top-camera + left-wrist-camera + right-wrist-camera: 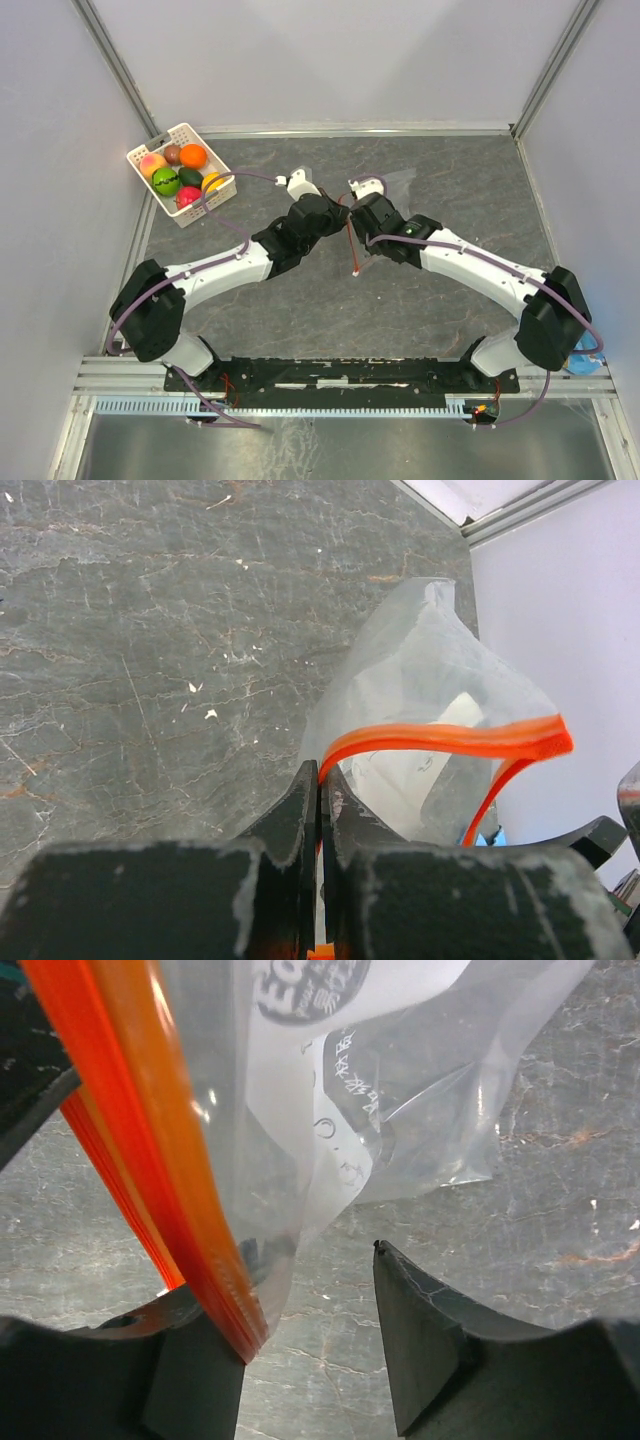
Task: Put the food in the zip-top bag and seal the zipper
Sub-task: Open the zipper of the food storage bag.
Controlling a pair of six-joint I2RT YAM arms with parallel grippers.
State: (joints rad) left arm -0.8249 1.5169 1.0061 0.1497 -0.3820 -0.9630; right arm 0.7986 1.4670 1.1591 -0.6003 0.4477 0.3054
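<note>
Top external view: the food [180,172], seven pieces counted, lies in the white basket [183,128] at the far left corner of the table [450,300]; none is in the zip-top bag [392,188]

Bag: held up by its mouth edge between the two arms at mid-table, well apart from the basket; whether its bottom rests on the table cannot be told

Left claw [320,785]: closed tight on the zipper [450,738], partway along the strip

Right claw [305,1345]: jaws wide, the orange strip lying against one finger [190,1370], nothing pinched

Bag mouth: the two lips stand a little apart in the left wrist view; inside, only the printed label [310,990] shows

Status, by judgement: opening step in hand. Done: bag taken up by its edge. Left: spreading the mouth, carrying all seven pieces across, pressing the zipper closed along its whole length
</note>
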